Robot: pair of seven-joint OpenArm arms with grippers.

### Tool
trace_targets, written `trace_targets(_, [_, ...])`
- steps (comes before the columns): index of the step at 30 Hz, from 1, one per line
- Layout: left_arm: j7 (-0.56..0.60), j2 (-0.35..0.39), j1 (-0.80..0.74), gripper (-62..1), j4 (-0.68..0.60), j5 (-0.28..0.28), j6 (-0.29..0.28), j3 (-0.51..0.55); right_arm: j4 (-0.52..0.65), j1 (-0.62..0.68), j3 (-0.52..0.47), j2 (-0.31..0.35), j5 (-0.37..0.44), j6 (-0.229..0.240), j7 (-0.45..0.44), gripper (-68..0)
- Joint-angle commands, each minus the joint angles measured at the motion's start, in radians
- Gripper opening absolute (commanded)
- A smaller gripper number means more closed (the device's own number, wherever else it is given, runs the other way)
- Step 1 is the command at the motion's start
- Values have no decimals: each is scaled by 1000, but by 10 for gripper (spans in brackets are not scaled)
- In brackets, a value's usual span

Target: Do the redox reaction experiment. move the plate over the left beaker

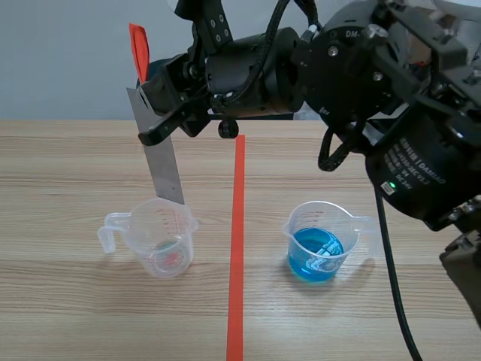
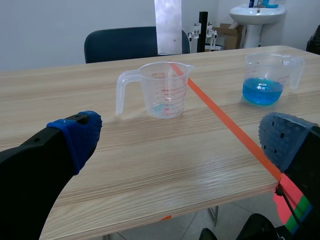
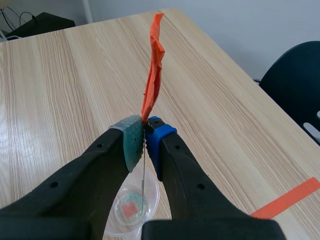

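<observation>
A thin grey metal plate (image 1: pixel 162 161) with an orange tape tab (image 1: pixel 139 50) at its top hangs upright and slightly tilted. My right gripper (image 1: pixel 161 113), on the arm reaching across from the right, is shut on the plate's upper part. The plate's lower end sits at the back rim of the left beaker (image 1: pixel 163 242), a clear one with a little liquid. In the right wrist view the gripper (image 3: pixel 146 140) pinches the plate edge-on, with the orange tab (image 3: pixel 154 75) above it and the beaker (image 3: pixel 132 206) directly below. My left gripper (image 2: pixel 180 135) is open near the table's front edge.
The right beaker (image 1: pixel 320 244) holds blue liquid and stands right of the orange tape line (image 1: pixel 237 248). In the left wrist view the left beaker (image 2: pixel 162 90), the plate (image 2: pixel 168 25) and the blue beaker (image 2: pixel 267 80) stand ahead of the gripper. A dark chair (image 2: pixel 125 45) is behind the table.
</observation>
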State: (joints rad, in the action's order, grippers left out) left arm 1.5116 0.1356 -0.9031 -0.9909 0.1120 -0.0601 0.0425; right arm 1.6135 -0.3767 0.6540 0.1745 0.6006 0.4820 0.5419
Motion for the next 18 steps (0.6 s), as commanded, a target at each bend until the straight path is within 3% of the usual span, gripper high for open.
trace_targets(1, [42,-2,-12,14,-17,5,-2,3,13,-39,27,-4,10,-3,-18,-669])
trace_targets(8, [42,-2,-8,14,-14,4,-2,3,13,-76,126,-4,12,-3,-57,-669])
trace_targets(18, [42,-2,-5,14,-14,5,-2,3,13,-74,191,-17,12,-4,-57,-669])
